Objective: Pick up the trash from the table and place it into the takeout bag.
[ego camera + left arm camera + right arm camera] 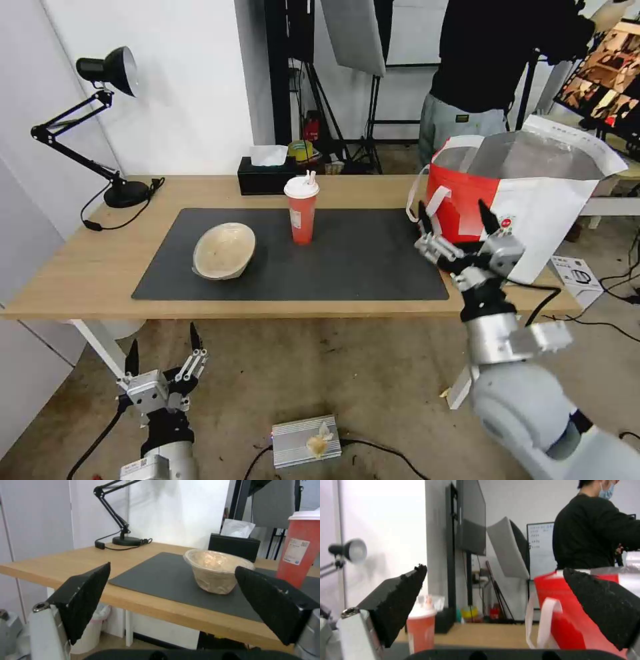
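One red paper cup (302,212), one beige paper bowl (224,251), one takeout bag (517,200), one tissue box (267,176), one desk lamp (100,120), two grippers.

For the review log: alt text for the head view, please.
Open right gripper raised before the white and red takeout bag; a beige lidded paper bowl and red paper cup sit on the dark grey mat. Open left gripper below the table's edge.

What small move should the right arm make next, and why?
Probably reach left toward the red paper cup. The right gripper hangs open and empty beside the takeout bag, while the cup and the beige paper bowl stand on the mat.
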Controlling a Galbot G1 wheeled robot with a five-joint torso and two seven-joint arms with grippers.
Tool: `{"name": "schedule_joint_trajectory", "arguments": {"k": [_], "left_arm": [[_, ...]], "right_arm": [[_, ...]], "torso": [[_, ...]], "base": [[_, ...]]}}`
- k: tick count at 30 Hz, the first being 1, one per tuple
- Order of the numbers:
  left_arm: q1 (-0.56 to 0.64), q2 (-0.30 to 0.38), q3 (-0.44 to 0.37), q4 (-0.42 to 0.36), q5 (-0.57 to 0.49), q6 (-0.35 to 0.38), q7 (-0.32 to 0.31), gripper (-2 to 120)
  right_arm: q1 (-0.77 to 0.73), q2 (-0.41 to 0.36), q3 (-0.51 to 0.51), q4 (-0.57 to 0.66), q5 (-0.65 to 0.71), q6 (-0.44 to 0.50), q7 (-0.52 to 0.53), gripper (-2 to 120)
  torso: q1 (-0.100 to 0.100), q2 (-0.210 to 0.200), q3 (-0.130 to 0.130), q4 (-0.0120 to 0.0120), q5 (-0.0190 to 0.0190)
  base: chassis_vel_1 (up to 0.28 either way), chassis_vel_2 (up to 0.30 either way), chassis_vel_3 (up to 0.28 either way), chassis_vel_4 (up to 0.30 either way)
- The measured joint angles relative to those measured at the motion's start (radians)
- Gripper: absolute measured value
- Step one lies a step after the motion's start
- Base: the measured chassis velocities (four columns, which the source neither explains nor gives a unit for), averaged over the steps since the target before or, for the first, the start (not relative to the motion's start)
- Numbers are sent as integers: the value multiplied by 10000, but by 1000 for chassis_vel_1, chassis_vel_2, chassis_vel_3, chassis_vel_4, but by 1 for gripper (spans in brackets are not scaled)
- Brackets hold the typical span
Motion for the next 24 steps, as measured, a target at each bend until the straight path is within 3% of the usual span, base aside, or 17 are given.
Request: {"name": "schedule_joint_trajectory", "arguments": {"k": [15, 24], "left_arm": [[-138, 7, 93, 263, 71, -153, 21, 100], [-174, 9, 139, 362, 63, -178, 28, 100]], "right_arm": [[-2621, 479, -227, -139, -1754, -543, 392, 100], [-3197, 679, -471, -499, -2266, -545, 490, 100]], "torso": [[0, 0, 0, -1, 2], [0, 0, 1, 0, 1]], "base": [[0, 0, 0, 0], [0, 0, 0, 0]]}}
